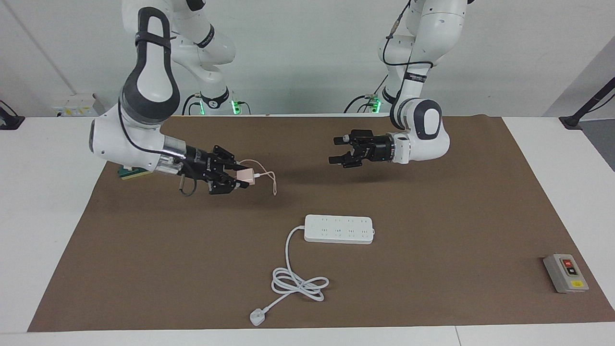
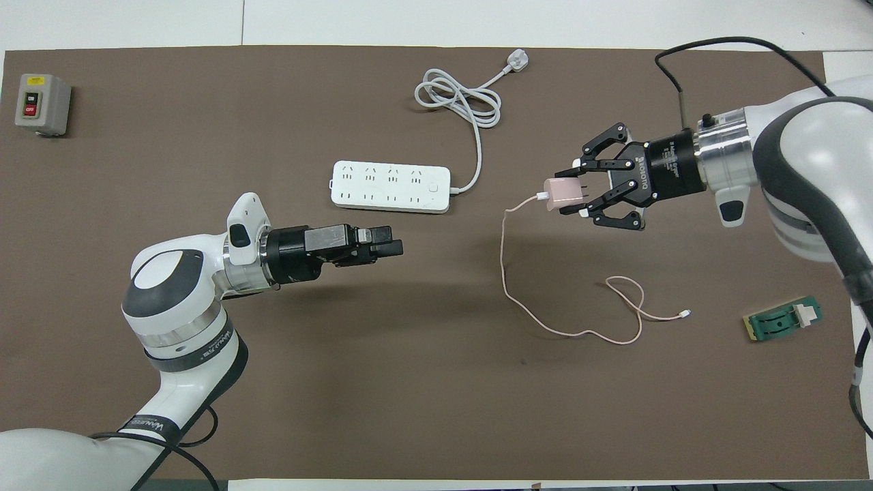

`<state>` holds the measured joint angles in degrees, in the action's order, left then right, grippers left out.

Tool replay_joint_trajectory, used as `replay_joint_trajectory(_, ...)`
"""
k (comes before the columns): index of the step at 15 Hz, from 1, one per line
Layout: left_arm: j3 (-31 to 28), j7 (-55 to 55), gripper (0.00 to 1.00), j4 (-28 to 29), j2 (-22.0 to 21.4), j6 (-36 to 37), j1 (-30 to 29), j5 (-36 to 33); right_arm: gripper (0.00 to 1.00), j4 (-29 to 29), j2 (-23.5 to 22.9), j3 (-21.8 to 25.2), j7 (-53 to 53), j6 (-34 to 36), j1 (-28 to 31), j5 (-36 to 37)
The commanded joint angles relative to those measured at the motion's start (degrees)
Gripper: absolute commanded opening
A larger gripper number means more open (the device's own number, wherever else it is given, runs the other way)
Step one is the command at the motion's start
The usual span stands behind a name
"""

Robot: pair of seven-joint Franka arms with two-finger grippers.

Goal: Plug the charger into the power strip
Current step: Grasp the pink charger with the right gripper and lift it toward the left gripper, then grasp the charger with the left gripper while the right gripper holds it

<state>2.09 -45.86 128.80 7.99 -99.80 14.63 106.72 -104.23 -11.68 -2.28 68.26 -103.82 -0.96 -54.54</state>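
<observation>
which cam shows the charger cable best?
Overhead: the charger cable shows whole, trailing from the right gripper across the mat to its connector. Facing view shows the charger but only a short loop; the arm hides the rest.

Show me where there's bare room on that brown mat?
Widest bare stretch: between the power strip and the grey switch box. Also bare along the mat's robot edge. Crowded around the pink cable and the strip's coiled cord.
</observation>
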Motion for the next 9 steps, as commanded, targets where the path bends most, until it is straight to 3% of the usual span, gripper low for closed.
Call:
replay_joint_trajectory(1,-0.6,-0.1,1.00,-1.6,1.5,-0.8,1.1,1.6,0.00,-9.0,7.6,0.3,0.2,-4.1,-2.4,-4.2)
replay_joint_trajectory(6,-0.6,-0.7,1.00,-2.1,2.2,-0.9,2.2,2.3,0.00,-15.5,12.5,0.3,3.5,-15.8,-12.4,-9.9)
replay_joint_trajectory(9,-0.6,-1.0,1.00,-2.6,2.5,-1.4,3.5,3.8,0.00,-16.8,13.0,0.3,4.3,-20.9,-17.0,-12.5)
